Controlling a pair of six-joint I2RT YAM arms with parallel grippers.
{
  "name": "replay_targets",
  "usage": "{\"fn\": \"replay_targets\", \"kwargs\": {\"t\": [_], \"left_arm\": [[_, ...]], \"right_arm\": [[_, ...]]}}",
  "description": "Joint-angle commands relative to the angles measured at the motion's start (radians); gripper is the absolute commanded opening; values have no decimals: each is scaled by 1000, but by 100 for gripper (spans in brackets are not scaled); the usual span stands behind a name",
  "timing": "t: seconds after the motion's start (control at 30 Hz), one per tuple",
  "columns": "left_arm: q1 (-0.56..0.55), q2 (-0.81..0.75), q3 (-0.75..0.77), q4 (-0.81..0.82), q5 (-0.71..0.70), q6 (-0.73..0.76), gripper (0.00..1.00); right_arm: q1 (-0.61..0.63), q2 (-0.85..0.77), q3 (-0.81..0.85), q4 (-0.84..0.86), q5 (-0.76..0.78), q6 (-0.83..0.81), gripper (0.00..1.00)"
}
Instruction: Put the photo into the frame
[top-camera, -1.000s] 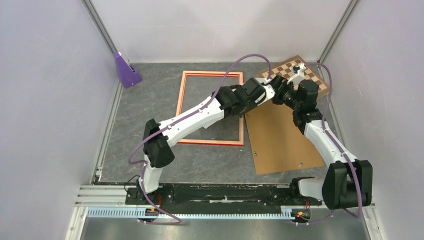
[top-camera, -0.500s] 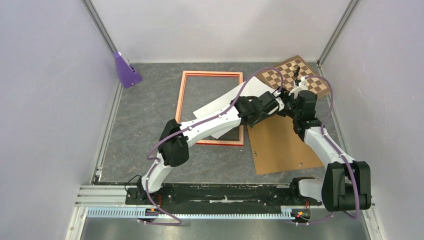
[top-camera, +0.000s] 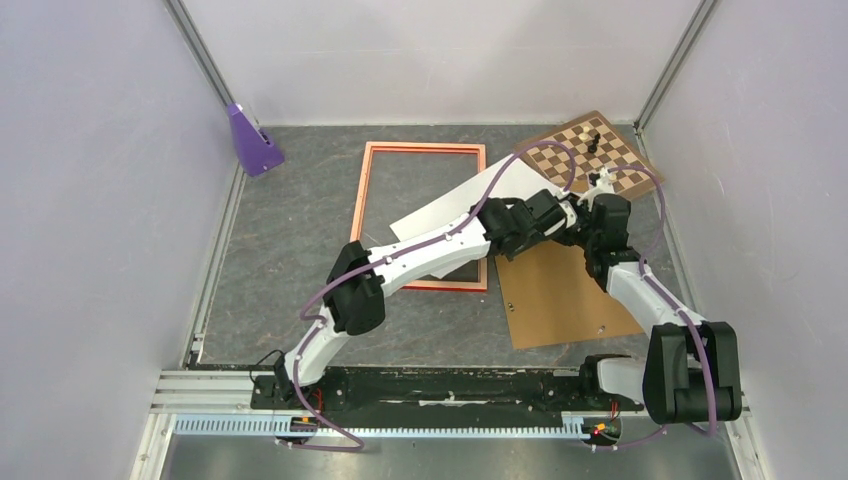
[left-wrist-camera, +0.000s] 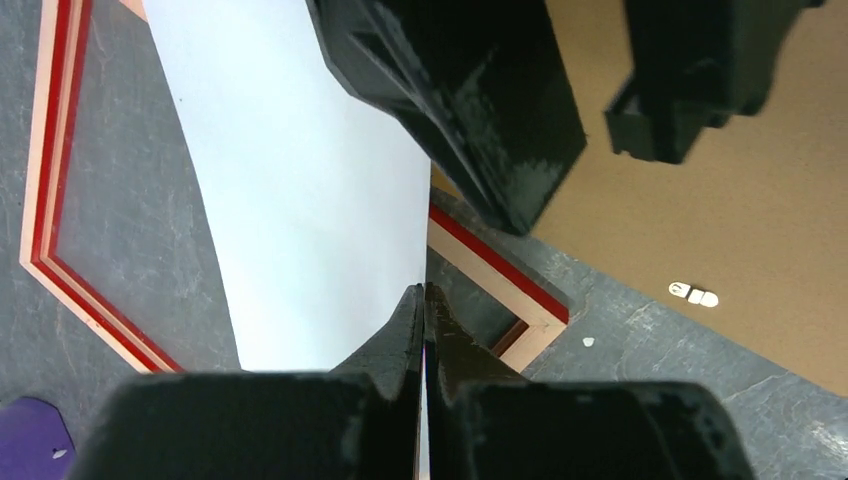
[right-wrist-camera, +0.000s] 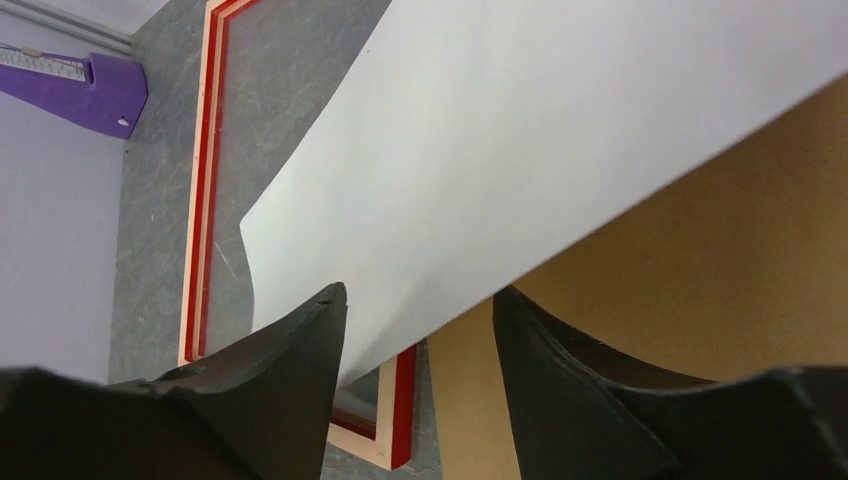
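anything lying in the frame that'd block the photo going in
Nothing visible: the frame's opening shows only bare table. The photo, pinched in the left tool, hangs over its right side; the backing board lies outside it.

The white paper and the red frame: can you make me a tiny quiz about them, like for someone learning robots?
1. True or false: the photo lies flat inside the frame.
2. Which gripper is shut on the photo? A. left B. right C. neither
3. Fill in: the chessboard sits at the far ___ corner of the table.

Key
1. False: it is held up over the frame's right side.
2. A: the left gripper pinches its edge; the right gripper is open around it.
3. right
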Motion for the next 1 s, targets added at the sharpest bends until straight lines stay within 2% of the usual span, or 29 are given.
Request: {"fn": "replay_targets", "kwargs": {"t": [0.0, 0.17, 0.33, 0.43, 0.57, 0.63, 0.97], "left_arm": [[-31, 13, 45, 10, -9, -59, 2], [-46, 24, 47, 10, -12, -64, 2], [-57, 32, 45, 8, -3, -71, 4], [-69, 41, 48, -2, 5, -70, 14], [-78, 44, 45, -4, 22, -76, 42], [-83, 43, 43, -4, 36, -80, 50], [-85, 37, 20, -9, 78, -86, 55]], "right_arm": [[-11, -14, -32, 76, 16, 2, 55], [-23, -13, -56, 121, 0, 30, 42], [-26, -16, -70, 147, -5, 49, 36], [-57, -21, -71, 150, -7, 53, 35], [-69, -26, -73, 158, -6, 54, 33], [-72, -26, -73, 162, -3, 53, 31], [-75, 3, -72, 177, 18, -5, 17]]}}
